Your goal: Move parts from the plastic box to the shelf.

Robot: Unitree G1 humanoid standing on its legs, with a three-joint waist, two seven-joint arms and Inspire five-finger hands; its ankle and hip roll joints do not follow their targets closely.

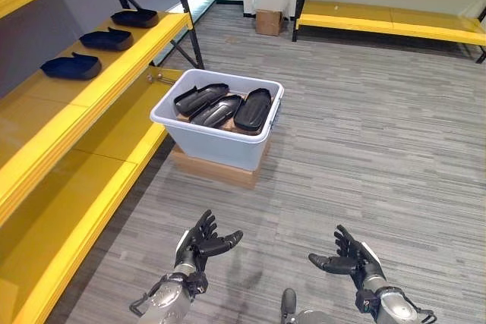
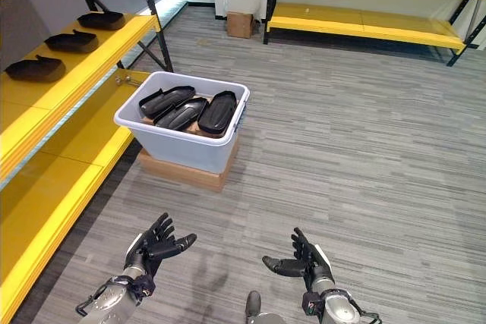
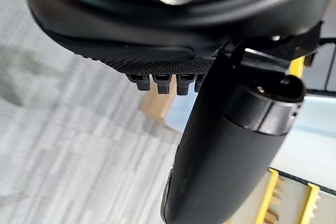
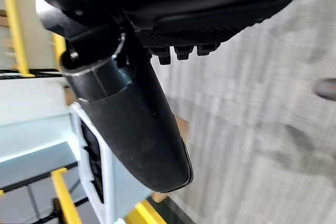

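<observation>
Pale plastic box (image 1: 216, 123) sits on a flat cardboard slab (image 1: 215, 168) on the grey striped carpet, right beside the yellow shelf (image 1: 91, 85). Three glossy black curved parts (image 1: 222, 107) lie inside; three more (image 1: 106, 39) on the shelf. Left hand (image 1: 203, 242) and right hand (image 1: 348, 259) hover near, fingers loose, empty.
</observation>
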